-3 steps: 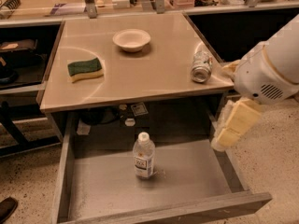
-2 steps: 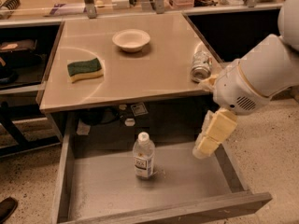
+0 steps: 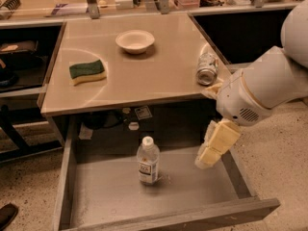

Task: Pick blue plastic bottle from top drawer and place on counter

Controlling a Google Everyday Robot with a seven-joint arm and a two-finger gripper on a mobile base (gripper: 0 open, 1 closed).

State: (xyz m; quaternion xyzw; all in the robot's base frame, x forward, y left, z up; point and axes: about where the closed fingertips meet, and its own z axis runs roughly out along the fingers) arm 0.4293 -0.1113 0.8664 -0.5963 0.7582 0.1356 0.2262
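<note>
As the end effector (image 3: 213, 147), fully open, hangs below the front right corner of the worktop (image 3: 159, 71), you find the upright blue plastic bottle (image 3: 147, 161) leftward along that front edge.

From where I stand, the top drawer (image 3: 192, 189) stands wide open. Its grey floor lies bare all round the blue plastic bottle (image 3: 147, 161), which stands upright near the middle. The hand (image 3: 204, 159) hangs over the drawer's right side, just beside the right wall, with open floor between it and the bottle. The worktop (image 3: 144, 81) roofs the drawer's back part, behind and above the bottle. Up there a can (image 3: 207, 68) sits at the right edge near the bulky white arm (image 3: 260, 88), a bowl (image 3: 135, 41) toward the back and a sponge (image 3: 87, 71) on the left. The front middle is free.
</note>
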